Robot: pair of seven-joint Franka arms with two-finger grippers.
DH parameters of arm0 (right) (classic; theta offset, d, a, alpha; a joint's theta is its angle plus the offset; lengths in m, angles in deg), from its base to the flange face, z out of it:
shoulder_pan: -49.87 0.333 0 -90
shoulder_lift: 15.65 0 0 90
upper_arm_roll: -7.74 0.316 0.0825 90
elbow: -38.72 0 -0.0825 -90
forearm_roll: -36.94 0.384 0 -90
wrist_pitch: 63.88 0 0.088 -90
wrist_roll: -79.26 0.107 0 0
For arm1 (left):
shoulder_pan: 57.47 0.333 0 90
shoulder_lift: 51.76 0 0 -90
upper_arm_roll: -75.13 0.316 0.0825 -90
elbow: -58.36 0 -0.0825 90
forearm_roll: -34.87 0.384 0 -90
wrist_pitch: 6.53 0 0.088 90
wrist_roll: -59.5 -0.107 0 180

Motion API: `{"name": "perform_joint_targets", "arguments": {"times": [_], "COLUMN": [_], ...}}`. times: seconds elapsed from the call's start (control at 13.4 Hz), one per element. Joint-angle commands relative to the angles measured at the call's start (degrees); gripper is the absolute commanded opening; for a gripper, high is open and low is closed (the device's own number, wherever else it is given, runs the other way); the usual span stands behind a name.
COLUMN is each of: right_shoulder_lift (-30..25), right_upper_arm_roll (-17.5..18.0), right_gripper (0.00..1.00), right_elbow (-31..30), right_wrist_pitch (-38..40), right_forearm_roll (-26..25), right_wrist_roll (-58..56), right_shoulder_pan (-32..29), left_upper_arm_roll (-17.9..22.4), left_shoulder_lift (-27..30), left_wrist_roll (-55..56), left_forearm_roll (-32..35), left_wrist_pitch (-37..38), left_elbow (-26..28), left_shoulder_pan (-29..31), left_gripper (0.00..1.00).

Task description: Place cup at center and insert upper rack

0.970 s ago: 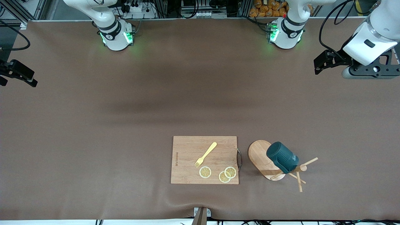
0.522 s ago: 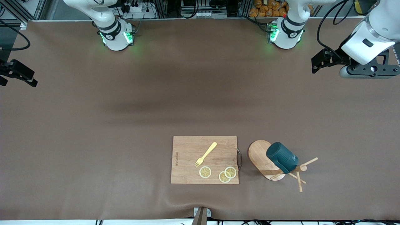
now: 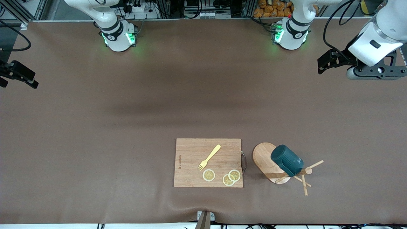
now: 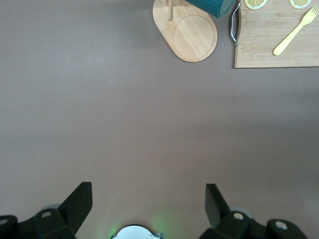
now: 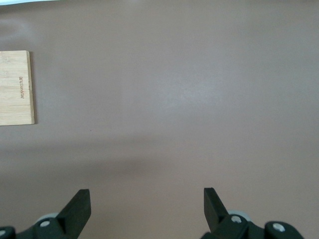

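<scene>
Your cup is hanging on the upper rack, tipped on its side w/ its closed bottom facing the camera; the mouth isn't visible from here. The rack itself stands on the table toward the left arm's end, near the front-camera edge: oval wood base, central post, thin pegs sticking out around the top. In the left wrist view you only get the cup's lower edge above the rack base.

Just beside the rack, toward the right arm's end, you've got a cutting board w/ a small dark handle on the edge facing the rack; board and rack base are close but apart. On the board: a yellow fork lying diagonal, and three lemon slices nearer the camera than the fork, two of them overlapping.

Left gripper is up over bare table at the left arm's end, well apart from the rack, fingers spread wide, nothing between them. Right gripper sits over bare table at the right arm's end, also spread wide and empty; its wrist cam catches just one end of the board.
</scene>
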Motion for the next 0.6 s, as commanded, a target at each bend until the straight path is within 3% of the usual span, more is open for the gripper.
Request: {"name": "perform_joint_targets", "arguments": {"times": [0.0, 0.52], "right_shoulder_lift": [0.05, 0.05], "right_upper_arm_roll": [-0.22, -0.22], "right_gripper": [1.0, 1.0], "right_elbow": [0.92, 0.92], "right_wrist_pitch": [0.99, 0.99], "right_forearm_roll": [0.9, 0.99], "right_wrist_roll": [0.53, 0.53], "right_shoulder_pan": [0.25, 0.17], "left_upper_arm_roll": [0.37, 0.37], "left_shoulder_lift": [-0.13, -0.13], "left_wrist_roll": [-3.73, -4.1], "left_forearm_roll": [-0.33, -0.24], "left_wrist_pitch": [2.08, 2.17], "left_elbow": [-0.93, -0.93], "left_shoulder_pan": [1.17, 3.73], "left_gripper": [1.0, 1.0]}}
